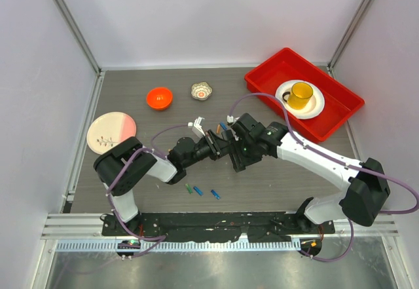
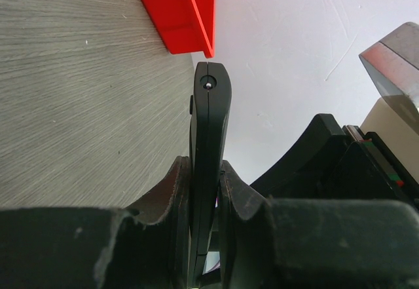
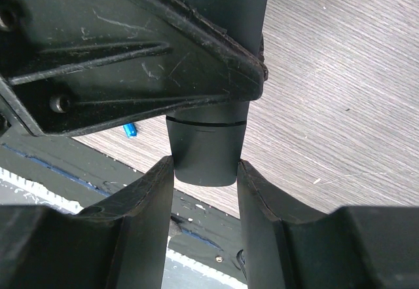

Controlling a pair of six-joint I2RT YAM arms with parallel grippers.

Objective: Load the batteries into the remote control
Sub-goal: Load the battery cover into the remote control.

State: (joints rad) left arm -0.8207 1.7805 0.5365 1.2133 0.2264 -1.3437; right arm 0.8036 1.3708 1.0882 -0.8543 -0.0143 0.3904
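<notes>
The slim black remote control [image 2: 209, 118] stands edge-on between my left gripper's [image 2: 208, 166] jaws, which are shut on it. In the top view both grippers meet mid-table, and the remote [image 1: 222, 144] is mostly hidden between them. My right gripper [image 3: 205, 166] has its fingers pressed on both sides of the remote's blunt end [image 3: 206, 151]. In the top view, the left gripper [image 1: 213, 146] and right gripper [image 1: 234, 150] face each other. Three loose batteries lie near the front edge: a green one [image 1: 189, 188] and two blue ones [image 1: 198, 191] [image 1: 215, 194]. One blue battery [image 3: 129, 130] also shows in the right wrist view.
A pink plate [image 1: 121, 124] at the left is empty. An orange bowl [image 1: 159, 97] and a small patterned cup [image 1: 201, 91] stand at the back. A red tray [image 1: 262, 82] at the back right holds a white plate [image 1: 317, 107] with a yellow mug [image 1: 301, 94].
</notes>
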